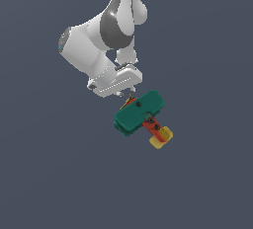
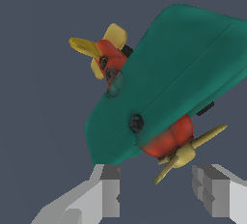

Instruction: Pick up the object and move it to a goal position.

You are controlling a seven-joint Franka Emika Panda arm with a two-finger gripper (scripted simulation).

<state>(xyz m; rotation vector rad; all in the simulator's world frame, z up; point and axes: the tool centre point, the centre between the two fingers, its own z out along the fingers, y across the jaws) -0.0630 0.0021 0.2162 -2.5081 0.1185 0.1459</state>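
Note:
The toy airplane has a broad teal-green wing block, a red-orange body and a yellow tail. My gripper hangs right above its nose end, at the edge of the wing. In the wrist view the airplane fills the middle, with its yellow propeller and red nose just beyond the gap between my fingers. My gripper is open, and both grey fingertips stand apart from the toy. Nothing is held. I cannot tell whether the fingers touch the wing.
A plain dark grey-blue surface surrounds the airplane in both views. The white arm comes down from the top of the exterior view. No other objects show.

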